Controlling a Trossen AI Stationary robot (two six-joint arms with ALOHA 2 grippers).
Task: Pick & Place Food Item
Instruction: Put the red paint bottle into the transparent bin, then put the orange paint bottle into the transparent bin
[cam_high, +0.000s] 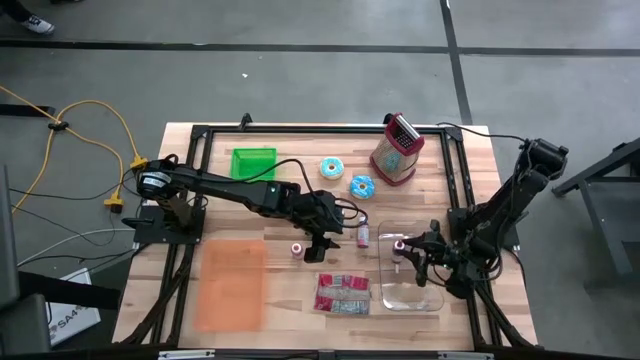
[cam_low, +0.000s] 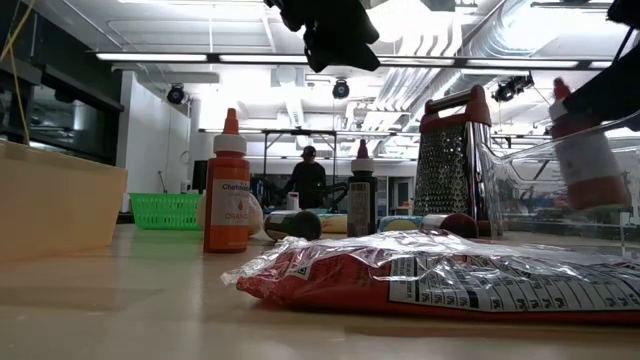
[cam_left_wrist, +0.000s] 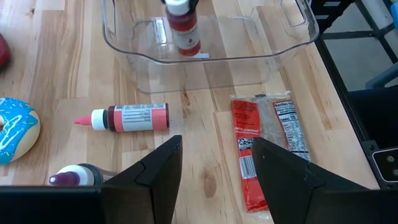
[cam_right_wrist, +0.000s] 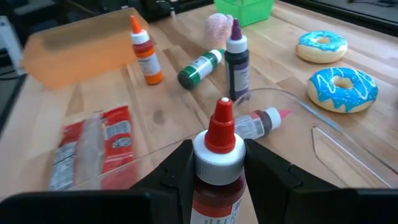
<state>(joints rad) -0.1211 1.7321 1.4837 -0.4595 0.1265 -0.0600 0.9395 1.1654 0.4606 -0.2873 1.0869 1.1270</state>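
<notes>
My right gripper (cam_right_wrist: 217, 158) is shut on a red sauce bottle (cam_right_wrist: 216, 174) with a red nozzle and a white collar. It holds the bottle inside the walls of the clear plastic container (cam_high: 410, 285) at the table's near right. The low view shows the bottle (cam_low: 585, 150) behind the container's wall (cam_low: 540, 170). My left gripper (cam_left_wrist: 214, 168) hangs open above the table's middle (cam_high: 320, 240), with nothing between its fingers. Below it, on their sides on the wood, lie a pink-tipped bottle (cam_left_wrist: 127, 117) and a red snack packet (cam_left_wrist: 264, 149). My right gripper pinches the bottle's white collar (cam_right_wrist: 214, 190) between its two fingers (cam_right_wrist: 264, 165). The fingers come from the table's right, slanting slightly down. The bottle stands nearly upright, nozzle up; I cannot tell whether its base touches the container's floor.
A metal grater (cam_high: 397, 150), two blue-iced doughnuts (cam_high: 347, 176) and a green basket (cam_high: 253, 163) stand toward the far side. An orange tray (cam_high: 232, 283) lies near left. An orange bottle (cam_right_wrist: 146, 53), a green bottle (cam_right_wrist: 200, 67) and a purple one (cam_right_wrist: 237, 59) stand or lie mid-table.
</notes>
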